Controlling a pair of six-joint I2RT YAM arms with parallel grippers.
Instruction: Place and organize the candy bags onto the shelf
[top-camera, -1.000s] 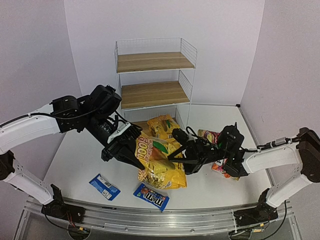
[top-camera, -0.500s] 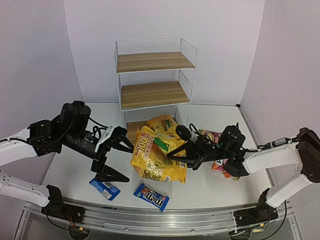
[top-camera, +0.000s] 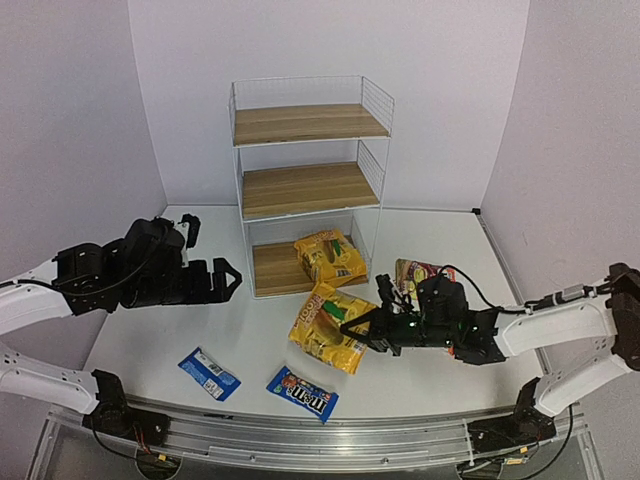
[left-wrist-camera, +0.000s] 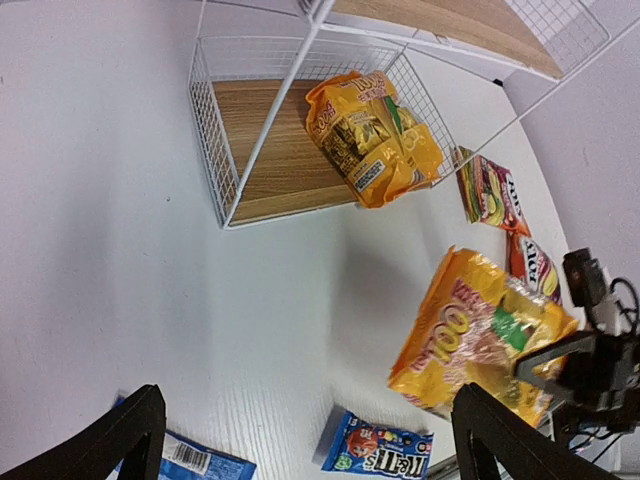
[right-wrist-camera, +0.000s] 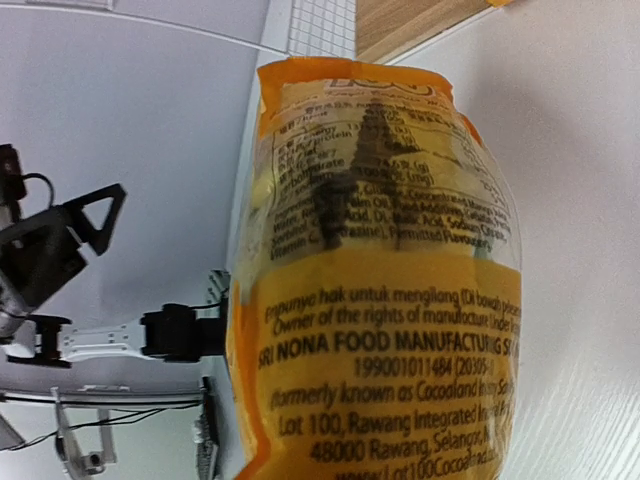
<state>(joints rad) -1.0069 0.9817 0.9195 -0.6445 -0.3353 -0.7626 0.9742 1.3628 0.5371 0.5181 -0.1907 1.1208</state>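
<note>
The shelf (top-camera: 310, 188) stands at the back, and one yellow-orange candy bag (top-camera: 330, 257) lies on its bottom board (left-wrist-camera: 275, 150). My right gripper (top-camera: 378, 328) is shut on the edge of the second yellow-orange bag (top-camera: 328, 325), which hangs tilted just above the table; its printed back (right-wrist-camera: 380, 300) fills the right wrist view and hides the fingers. My left gripper (top-camera: 210, 250) is open and holds nothing, left of the shelf. Two blue packets (top-camera: 209, 373) (top-camera: 303, 391) lie near the front. Two red-pink bags (left-wrist-camera: 490, 190) (left-wrist-camera: 535, 270) lie right of the shelf.
The shelf's white wire side panels (left-wrist-camera: 215, 150) flank the bottom board. The metal rail (top-camera: 320, 440) with the arm bases runs along the near edge. Purple walls close in the table on the left, back and right.
</note>
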